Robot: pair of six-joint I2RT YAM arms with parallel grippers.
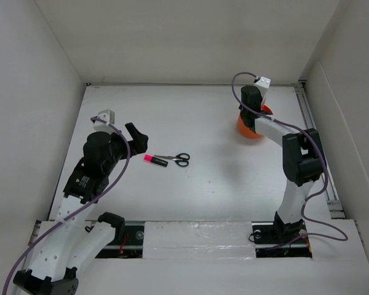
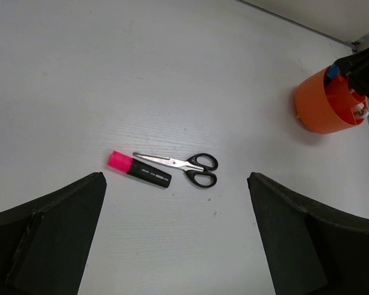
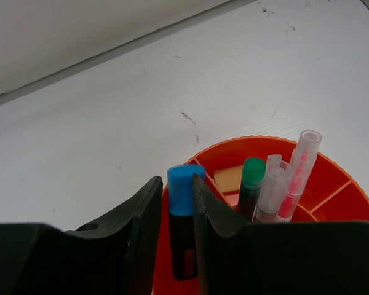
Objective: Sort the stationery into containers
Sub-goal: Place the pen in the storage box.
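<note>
A: Quick, what's the room like?
B: Basically a white box. Table [image 1: 203, 123] top is white, matte, w/ faint grain lines in the wrist views.
A: Walls?
B: 3 plain white panels: back wall [image 1: 190, 37], left wall [image 1: 24, 110], right wall [image 1: 357, 135]. They close in the table on 3 sides, w/ a dark seam [image 1: 172, 83] along the back edge.
A: Anything at the edges?
B: Metal rail [image 1: 317, 147] runs along the right side, btwn tabletop and right wall. Near edge has a glossy white strip [image 1: 197, 236].
A: Light?
B: Soft, even, shadows faint. Tabletop has a few small dark scuffs [image 3: 189, 118] near the back.
</note>
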